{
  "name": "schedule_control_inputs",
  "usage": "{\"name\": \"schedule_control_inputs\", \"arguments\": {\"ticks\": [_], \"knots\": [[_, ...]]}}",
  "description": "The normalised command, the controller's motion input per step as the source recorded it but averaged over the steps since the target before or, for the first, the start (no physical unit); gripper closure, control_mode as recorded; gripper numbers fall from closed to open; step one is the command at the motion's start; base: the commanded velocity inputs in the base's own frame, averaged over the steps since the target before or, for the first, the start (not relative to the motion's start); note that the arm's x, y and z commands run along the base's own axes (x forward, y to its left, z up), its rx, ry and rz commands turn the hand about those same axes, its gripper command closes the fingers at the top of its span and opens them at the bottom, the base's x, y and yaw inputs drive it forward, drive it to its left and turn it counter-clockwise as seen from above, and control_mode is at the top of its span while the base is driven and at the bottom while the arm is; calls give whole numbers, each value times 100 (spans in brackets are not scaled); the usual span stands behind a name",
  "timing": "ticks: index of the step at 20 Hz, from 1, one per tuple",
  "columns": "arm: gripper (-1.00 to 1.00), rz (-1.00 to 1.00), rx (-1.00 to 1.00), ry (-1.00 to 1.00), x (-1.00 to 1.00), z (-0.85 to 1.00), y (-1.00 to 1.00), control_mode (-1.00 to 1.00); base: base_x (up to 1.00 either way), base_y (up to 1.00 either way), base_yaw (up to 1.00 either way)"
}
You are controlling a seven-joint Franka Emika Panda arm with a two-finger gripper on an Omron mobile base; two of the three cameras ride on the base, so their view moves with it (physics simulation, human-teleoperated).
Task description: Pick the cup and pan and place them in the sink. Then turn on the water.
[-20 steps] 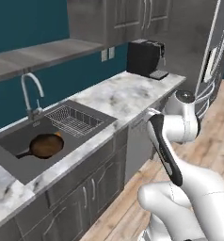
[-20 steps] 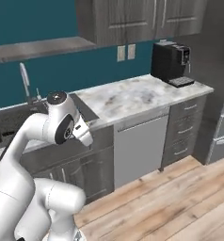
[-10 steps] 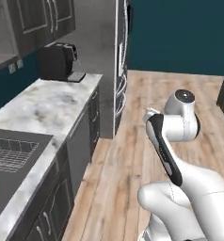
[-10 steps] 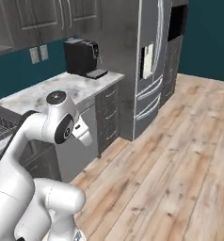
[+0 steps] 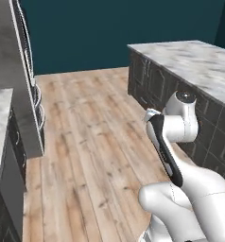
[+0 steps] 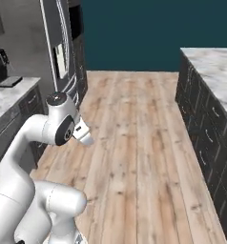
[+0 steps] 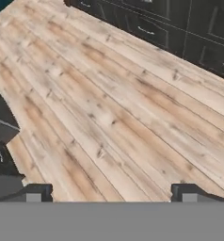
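Sink, cup and pan: none of them lies ahead of the robot now, so where they sit can't be told from this spot.

Nearest: end effector (image 7: 109, 193), tips spread wide apart at the bottom of the hand view, nothing between them, bare wooden floor (image 7: 109, 108) beneath. Arm folded close to the body.

Mid-ground: open floor runs ahead. Marble-topped desk (image 5: 190, 59) with dark cabinets on the right, well apart from the arm. Tall steel fridge (image 6: 63, 52) on the left; a dark object on the left desk corner, probably a coffee machine (image 6: 0, 64), though it is cut by the frame edge.

Far: teal wall (image 6: 134, 33).

Change: the base has swung round, away from the sink desk toward the right-hand desk. Judgement: likely off to fetch the cup; no grasp begun.
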Motion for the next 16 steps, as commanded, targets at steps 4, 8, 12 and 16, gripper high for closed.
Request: {"name": "schedule_control_inputs", "arguments": {"ticks": [4, 8, 12, 16], "knots": [[-100, 0, 0, 0, 0, 0, 0, 100, 18, -12, -72], [-100, 0, 0, 0, 0, 0, 0, 100, 27, -8, -71], [-100, 0, 0, 0, 0, 0, 0, 100, 33, -2, -70], [-100, 0, 0, 0, 0, 0, 0, 100, 61, 4, -64]]}}
